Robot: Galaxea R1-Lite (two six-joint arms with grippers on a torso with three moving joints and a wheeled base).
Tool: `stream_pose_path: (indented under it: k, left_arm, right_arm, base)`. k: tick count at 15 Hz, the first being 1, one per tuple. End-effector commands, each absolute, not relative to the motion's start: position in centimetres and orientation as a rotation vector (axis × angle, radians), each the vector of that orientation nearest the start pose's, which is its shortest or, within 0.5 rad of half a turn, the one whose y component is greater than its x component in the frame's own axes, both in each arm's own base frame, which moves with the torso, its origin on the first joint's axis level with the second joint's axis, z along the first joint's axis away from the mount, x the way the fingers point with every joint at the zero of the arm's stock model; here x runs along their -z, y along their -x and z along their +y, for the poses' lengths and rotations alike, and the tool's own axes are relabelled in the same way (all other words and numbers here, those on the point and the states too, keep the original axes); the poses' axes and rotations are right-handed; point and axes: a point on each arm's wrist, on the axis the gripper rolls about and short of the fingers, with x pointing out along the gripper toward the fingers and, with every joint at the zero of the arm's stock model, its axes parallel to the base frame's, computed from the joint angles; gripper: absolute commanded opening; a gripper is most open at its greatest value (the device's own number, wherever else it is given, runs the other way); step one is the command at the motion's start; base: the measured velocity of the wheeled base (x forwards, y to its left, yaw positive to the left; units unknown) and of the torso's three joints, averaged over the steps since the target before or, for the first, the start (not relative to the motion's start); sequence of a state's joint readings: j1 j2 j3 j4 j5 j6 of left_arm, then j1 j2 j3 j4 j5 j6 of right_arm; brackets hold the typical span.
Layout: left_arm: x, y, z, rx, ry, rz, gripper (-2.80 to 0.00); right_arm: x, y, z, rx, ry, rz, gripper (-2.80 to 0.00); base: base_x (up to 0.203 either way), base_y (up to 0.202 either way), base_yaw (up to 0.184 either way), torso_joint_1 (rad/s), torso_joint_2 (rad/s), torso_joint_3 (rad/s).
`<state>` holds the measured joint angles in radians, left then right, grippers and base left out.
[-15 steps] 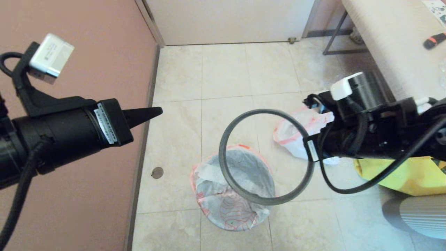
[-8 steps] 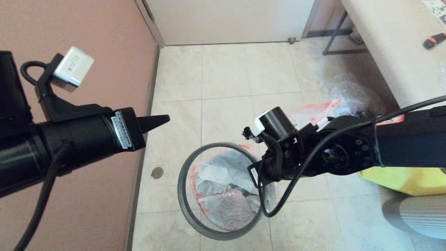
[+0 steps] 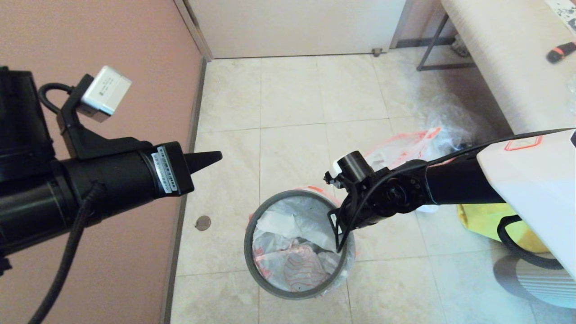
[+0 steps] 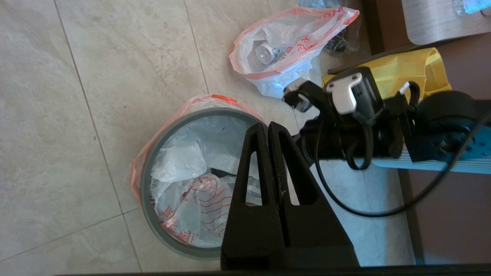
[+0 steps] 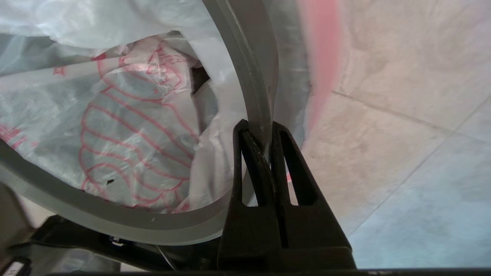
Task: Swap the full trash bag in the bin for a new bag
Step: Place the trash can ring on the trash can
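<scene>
Pale floor tiles [image 3: 292, 112] fill the room, with a pink wall [image 3: 90, 40] along the left and a white door [image 3: 292, 27] at the far end. Nearest, the bin [image 3: 346, 265] stands on the floor, almost wholly wrapped by the new bag [image 3: 297, 265], whose white film with red drawings lines the inside and folds over the edge. A grey rim ring [image 3: 248, 238] lies on top of the bin's mouth, over the bag. The right gripper [image 5: 260, 132] reaches down at the ring's right side, its jaws closed on the ring. The left gripper [image 3: 215, 157] hangs above the floor to the left of the bin, holding nothing, its jaws pressed together. Just right of the bin a yellow bag [image 3: 481, 220] lies on the floor, partly hidden by the right arm. Beyond the bin, to the right, the full trash bag [image 4: 284, 50] lies on the tiles with a bottle showing through it. A clear plastic bag [image 3: 450, 121] sits just past that, beside the table [image 3: 508, 58] at the far right, which carries a black and orange marker [image 3: 561, 51].
</scene>
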<state>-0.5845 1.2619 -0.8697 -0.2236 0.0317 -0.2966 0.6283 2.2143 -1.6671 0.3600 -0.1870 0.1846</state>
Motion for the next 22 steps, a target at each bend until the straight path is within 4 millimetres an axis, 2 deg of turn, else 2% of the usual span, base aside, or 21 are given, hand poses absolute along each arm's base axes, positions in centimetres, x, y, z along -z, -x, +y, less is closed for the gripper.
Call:
stream_pose_path:
  k: [1, 6, 12, 19, 22]
  left_arm:
    - [-27.0, -16.8, -11.1, 0.522, 0.237, 0.248, -2.80]
    - [-26.9, -16.6, -11.1, 0.527, 0.236, 0.250, -2.80]
    - [-26.9, -16.7, -11.1, 0.527, 0.237, 0.249, -2.80]
    - [-26.2, -17.3, -11.5, 0.520, 0.227, 0.279, -2.80]
    - [-26.4, -17.2, -11.4, 0.519, 0.230, 0.270, -2.80]
  right_arm:
    - [-13.1, -35.4, 24.7, -0.325, 0.187, 0.882, -2.80]
    - [-12.3, -35.7, 24.6, -0.317, 0.202, 0.914, -2.80]
    - [-11.1, -38.2, 24.0, -0.278, 0.202, 0.903, -2.80]
    - [-10.7, -38.0, 24.6, -0.255, 0.256, 0.887, -2.80]
    - [-12.3, -36.6, 25.5, -0.264, 0.272, 0.849, -2.80]
  base:
    - [0.000, 0.000, 0.000, 0.000, 0.00, 0.000]
    - [0.000, 0.000, 0.000, 0.000, 0.00, 0.000]
    - [0.000, 0.000, 0.000, 0.000, 0.00, 0.000]
    - [0.000, 0.000, 0.000, 0.000, 0.00, 0.000]
    - [0.000, 0.000, 0.000, 0.000, 0.00, 0.000]
